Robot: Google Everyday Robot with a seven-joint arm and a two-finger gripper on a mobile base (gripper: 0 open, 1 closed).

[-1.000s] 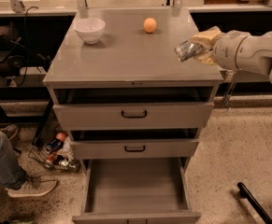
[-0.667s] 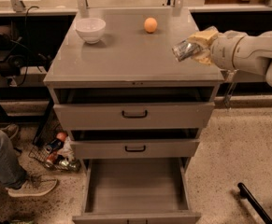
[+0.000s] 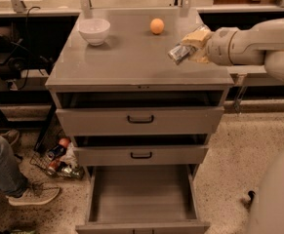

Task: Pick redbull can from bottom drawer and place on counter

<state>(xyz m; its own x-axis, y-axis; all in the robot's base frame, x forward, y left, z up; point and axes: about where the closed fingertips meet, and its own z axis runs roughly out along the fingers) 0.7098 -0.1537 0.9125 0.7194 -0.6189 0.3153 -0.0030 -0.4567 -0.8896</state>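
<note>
The redbull can (image 3: 180, 53) is a small silvery can with blue-grey patches, held tilted on its side in my gripper (image 3: 192, 47). The gripper is shut on it and hangs just above the right part of the grey counter (image 3: 131, 57), reaching in from the right. The bottom drawer (image 3: 141, 199) stands pulled open below, and its flat grey floor shows nothing on it.
A white bowl (image 3: 93, 30) sits at the counter's back left and an orange ball (image 3: 156, 26) at the back middle. Two upper drawers with black handles (image 3: 140, 119) are partly open. A person's leg and shoe (image 3: 14, 179) and a basket of cans (image 3: 58, 160) lie at the left.
My gripper with the can has moved left over the counter's right side. Nothing else has moved.
</note>
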